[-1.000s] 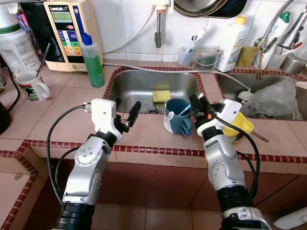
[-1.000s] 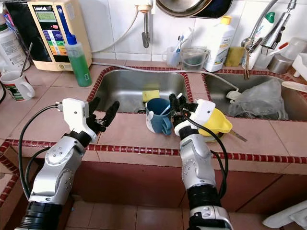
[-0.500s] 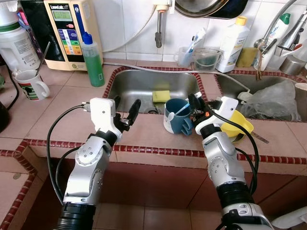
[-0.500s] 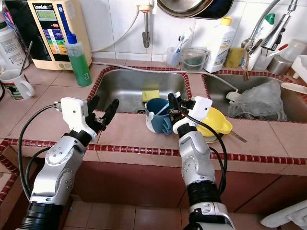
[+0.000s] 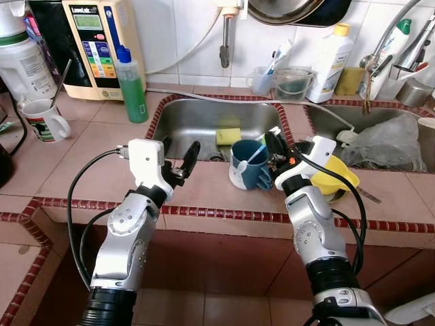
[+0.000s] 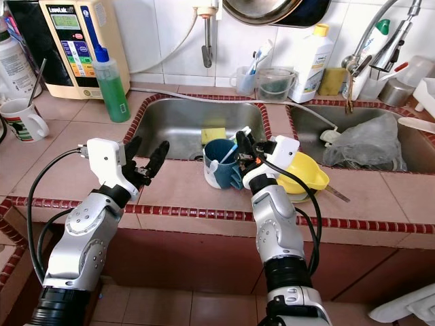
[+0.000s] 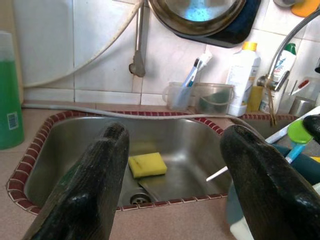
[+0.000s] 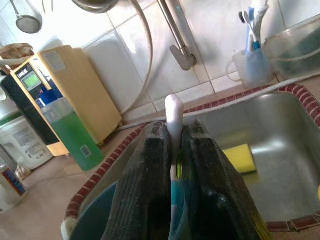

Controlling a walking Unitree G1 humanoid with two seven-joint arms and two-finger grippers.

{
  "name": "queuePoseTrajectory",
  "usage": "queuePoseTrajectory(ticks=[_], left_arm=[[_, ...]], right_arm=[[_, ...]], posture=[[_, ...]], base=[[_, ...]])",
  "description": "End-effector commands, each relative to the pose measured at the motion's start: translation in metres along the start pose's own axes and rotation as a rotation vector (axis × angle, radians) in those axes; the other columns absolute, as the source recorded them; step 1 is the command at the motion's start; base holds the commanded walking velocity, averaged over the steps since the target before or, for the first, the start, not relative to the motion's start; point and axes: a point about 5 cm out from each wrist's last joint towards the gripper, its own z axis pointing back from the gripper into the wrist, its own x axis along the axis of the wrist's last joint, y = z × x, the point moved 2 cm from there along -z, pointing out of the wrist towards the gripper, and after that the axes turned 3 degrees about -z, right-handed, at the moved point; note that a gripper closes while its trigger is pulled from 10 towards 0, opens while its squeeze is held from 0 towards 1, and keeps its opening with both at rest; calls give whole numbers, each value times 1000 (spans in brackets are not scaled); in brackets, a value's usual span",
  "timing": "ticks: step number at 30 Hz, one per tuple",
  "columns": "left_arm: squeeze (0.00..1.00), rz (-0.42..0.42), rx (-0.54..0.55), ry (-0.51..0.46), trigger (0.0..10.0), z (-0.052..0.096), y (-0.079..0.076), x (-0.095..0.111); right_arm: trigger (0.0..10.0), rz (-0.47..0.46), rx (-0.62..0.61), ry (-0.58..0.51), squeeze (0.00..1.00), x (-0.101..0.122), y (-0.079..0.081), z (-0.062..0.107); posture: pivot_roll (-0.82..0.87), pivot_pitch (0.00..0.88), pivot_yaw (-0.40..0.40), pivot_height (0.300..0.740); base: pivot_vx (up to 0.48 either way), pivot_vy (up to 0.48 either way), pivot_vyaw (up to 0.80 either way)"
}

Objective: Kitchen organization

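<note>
Bare counter tile (image 5: 102, 146) lies open left of the sink basin (image 5: 204, 122), between the white mug (image 5: 44, 121) and green bottle (image 5: 132, 85). Basin floor mostly open; a yellow sponge (image 5: 229, 136) lies at its right. Right of the blue cup (image 5: 246, 165), the yellow funnel (image 5: 336, 178) blocks the near ledge.

— How many cups? 
— Two: a blue cup (image 5: 249, 165) on the counter edge and a white mug (image 5: 45, 121) far left.

— Sinks? 
— Two basins: the left sink (image 5: 204, 122) with one yellow sponge (image 5: 229, 136), and the right sink (image 5: 353, 119) with one plastic bag (image 5: 394, 142).

— Bottles? 
— One green soap bottle (image 5: 131, 85), several white bottles (image 5: 330, 61).

— Grippers? 
— Two: the left gripper (image 5: 178, 161) and the right gripper (image 5: 274, 153).

— Anything else? 
— One yellow funnel (image 5: 336, 178), one clear tumbler (image 5: 260, 79) with brushes, one clear tub (image 5: 293, 83), one dispenser (image 5: 95, 47) by the wall, one pan (image 5: 292, 10) hanging above.
</note>
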Motion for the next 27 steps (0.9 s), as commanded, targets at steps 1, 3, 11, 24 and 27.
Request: queuePoseTrajectory(ticks=[1,3,11,24,27], left_arm=[[0,3,1,-3,10000,1,-1,2],[0,3,1,-3,10000,1,-1,2],[0,6,0,-5,10000,1,-3,3],[0,14,0,-8,10000,-1,-4,3],[0,15,-1,-9,10000,-1,-4,3]], right_arm=[[10000,-6,13,-34,0,11,4,-4],[10000,-26,22,-39,0,13,7,-5],[10000,3,54,-46,0,20,16,-8],[10000,37,155,-87,0,45,41,-12],[10000,35,179,-101,0,53,48,-13]], posture=[[-31,1,-5,740],[-29,1,-6,740],[-27,1,-7,740],[-31,0,-8,740],[-31,0,-9,740]], base=[[0,0,0],[0,0,0],[0,0,0],[0,0,0],[0,0,0]])
